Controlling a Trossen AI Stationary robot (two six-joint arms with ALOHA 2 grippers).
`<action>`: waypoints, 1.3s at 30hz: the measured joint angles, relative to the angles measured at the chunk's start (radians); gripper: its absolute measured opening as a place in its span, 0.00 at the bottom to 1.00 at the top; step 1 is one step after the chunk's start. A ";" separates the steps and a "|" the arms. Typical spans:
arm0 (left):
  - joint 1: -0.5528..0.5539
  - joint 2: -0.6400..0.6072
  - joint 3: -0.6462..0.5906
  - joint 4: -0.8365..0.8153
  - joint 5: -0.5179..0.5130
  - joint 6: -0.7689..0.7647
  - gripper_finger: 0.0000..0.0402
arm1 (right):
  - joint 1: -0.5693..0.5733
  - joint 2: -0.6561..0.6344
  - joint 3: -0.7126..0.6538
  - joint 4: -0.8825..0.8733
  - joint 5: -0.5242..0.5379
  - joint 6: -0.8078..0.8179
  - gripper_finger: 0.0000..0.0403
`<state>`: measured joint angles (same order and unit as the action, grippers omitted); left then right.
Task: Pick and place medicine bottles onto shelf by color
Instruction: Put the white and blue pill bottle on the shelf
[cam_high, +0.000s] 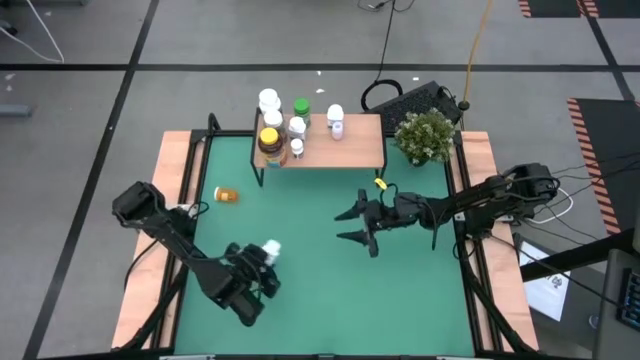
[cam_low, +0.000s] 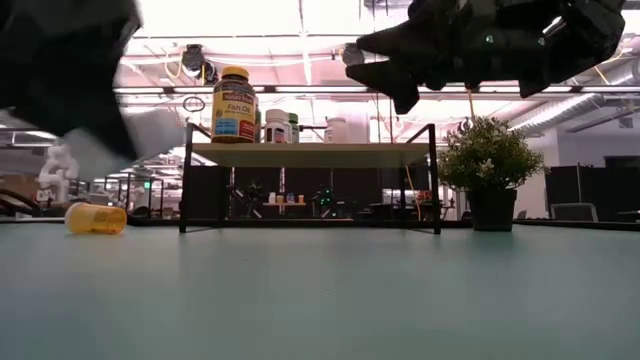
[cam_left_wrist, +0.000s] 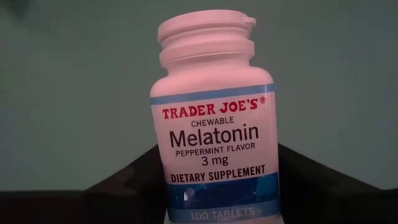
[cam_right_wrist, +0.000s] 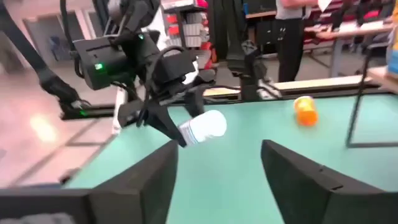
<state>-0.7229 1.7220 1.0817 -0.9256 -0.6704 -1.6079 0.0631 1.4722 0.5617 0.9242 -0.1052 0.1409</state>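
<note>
1. White plastic marks the nearest task item: a melatonin bottle (cam_left_wrist: 214, 124) sits between the fingers of the left end effector (cam_high: 255, 272), gripped by its lower body, above the near left part of the green surface (cam_high: 330, 300). Judged from this, one bottle is in transit and not yet placed.
2. Farther in, the right end effector (cam_high: 357, 225) hangs over the middle of the surface with its fingers spread and nothing between them; the right wrist view confirms a bare gap.
3. Orange bottle (cam_high: 227, 195), lying on its side near the left edge of the surface, in front of the shelf's left end, remains to be picked up.
4. On the shelf (cam_high: 355, 150), at the far edge, bottles already stand at the left half: an amber bottle with a yellow lid (cam_high: 269, 142), several white bottles (cam_high: 268, 101), a green-capped one (cam_high: 301, 107) and a small white one (cam_high: 336, 122) nearer the middle. Two more white bottles stand just right of the middle; the rest of the right half of the top is bare wood. Most of the task therefore appears done.
5. Potted plant (cam_high: 425, 137) stands just right of the shelf.
6. Hard to make out: the exact bottle count in the cluster, whether colours are properly grouped, and the held bottle's base, cut off in the wrist view.
</note>
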 joint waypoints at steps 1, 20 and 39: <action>0.009 0.000 0.006 0.037 -0.042 0.088 0.57 | 0.007 0.004 0.000 0.002 0.003 0.024 0.58; 0.194 0.117 0.009 0.540 -0.457 1.109 0.56 | 0.128 0.294 0.180 0.109 0.306 0.195 0.67; 0.221 0.121 0.008 0.690 -0.468 1.265 0.58 | 0.136 0.309 0.186 0.123 0.407 0.146 0.40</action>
<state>-0.5017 1.8431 1.0901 -0.2352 -1.1382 -0.3430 0.1987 1.7811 0.7474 1.0476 0.3020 0.2865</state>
